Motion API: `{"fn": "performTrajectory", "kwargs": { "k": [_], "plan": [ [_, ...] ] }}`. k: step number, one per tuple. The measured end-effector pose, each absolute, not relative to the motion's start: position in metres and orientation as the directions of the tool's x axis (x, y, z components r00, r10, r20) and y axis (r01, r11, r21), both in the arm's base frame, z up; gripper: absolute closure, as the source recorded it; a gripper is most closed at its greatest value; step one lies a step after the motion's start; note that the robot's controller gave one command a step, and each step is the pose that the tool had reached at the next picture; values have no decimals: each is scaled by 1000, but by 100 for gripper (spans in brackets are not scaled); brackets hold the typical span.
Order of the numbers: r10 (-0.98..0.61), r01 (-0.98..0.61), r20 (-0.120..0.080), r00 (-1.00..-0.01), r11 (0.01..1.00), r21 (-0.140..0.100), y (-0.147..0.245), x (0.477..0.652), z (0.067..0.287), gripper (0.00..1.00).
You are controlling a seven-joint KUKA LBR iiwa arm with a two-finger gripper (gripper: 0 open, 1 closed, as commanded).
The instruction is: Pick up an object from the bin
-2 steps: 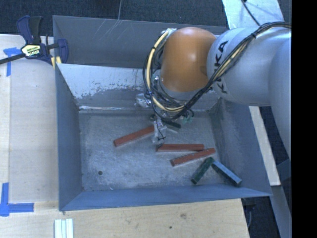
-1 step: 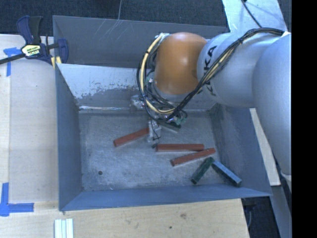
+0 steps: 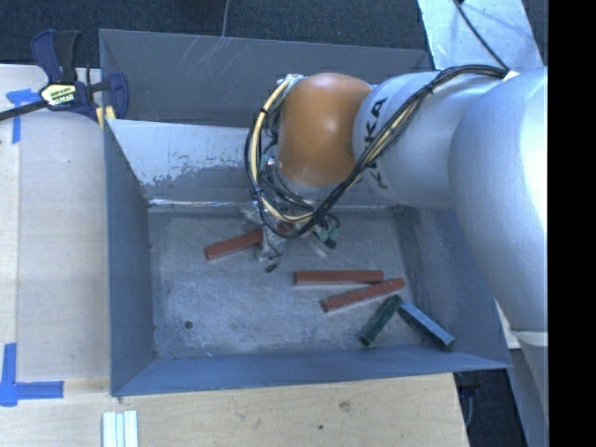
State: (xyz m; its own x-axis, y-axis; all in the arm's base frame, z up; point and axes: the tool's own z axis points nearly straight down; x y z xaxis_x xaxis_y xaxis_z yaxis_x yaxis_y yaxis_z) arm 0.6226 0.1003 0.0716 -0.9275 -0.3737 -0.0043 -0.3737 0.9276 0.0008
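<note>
From where I stand, the arm (image 3: 447, 147) comes in from the right and bends down into the grey bin (image 3: 130, 277). Its rounded orange cover (image 3: 321, 133) hangs in front of the back wall. The gripper (image 3: 271, 252) is low, close to the foot of the back wall and a little left of the middle. There is little room behind it, but plenty of bare floor to its left and in front.

Just beside the gripper's tip lies a reddish-brown stick (image 3: 233, 246). It is flat on the floor and slightly tilted, with its right end right at the gripper and its left end pointing toward the left wall. I cannot make out whether the two touch.

A tangle of cables (image 3: 279, 203) loops under the orange cover and hides most of the gripper. I cannot tell whether the claw is wide or narrow, or whether anything is in it.

The rest lies toward the front right. A second brown stick (image 3: 337, 277) lies nearly level. A third brown stick (image 3: 363, 296) is just in front of it and angled up to the right. Nearer the front right corner, a dark green stick (image 3: 380, 321) and a grey-blue stick (image 3: 426, 328) meet at their upper ends like a tent. The grey-blue one reaches almost to the front wall. That corner is crowded, while the front left part of the floor is open apart from a small dark speck (image 3: 188, 324).
</note>
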Motion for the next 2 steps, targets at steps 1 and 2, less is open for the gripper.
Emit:
{"fn": "performTrajectory", "kwargs": {
  "k": [1, 2],
  "plan": [
    [-373, -373, -4, -928, 928, 1, 100, 623, 72, 100],
    [-373, -373, -2, -928, 928, 1, 100, 622, 75, 100]
  ]
}}
